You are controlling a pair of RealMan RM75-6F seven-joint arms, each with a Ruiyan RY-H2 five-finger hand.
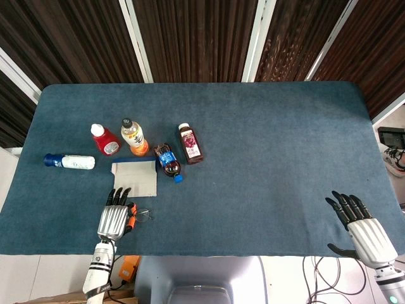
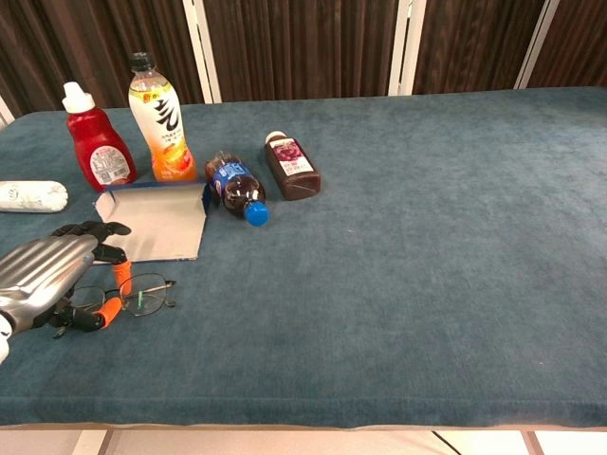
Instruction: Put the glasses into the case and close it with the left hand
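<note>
The thin-framed glasses [image 2: 142, 293] [image 1: 145, 214] lie on the blue cloth near the front left edge. My left hand [image 2: 47, 273] [image 1: 114, 218] lies over their left end, and its orange-tipped thumb and finger close on the bridge between the lenses; the left lens is mostly hidden. The case [image 2: 156, 232] [image 1: 134, 178] lies open and flat, grey inside, just beyond the hand. My right hand [image 1: 362, 232] hovers at the front right corner of the table, fingers spread, holding nothing; only the head view shows it.
Behind the case stand a red sauce bottle [image 2: 97, 152] and an orange drink bottle [image 2: 161, 118]. A blue-capped bottle [image 2: 237, 190] and a dark juice bottle [image 2: 291, 166] lie right of the case. A white bottle [image 2: 28, 196] lies at far left.
</note>
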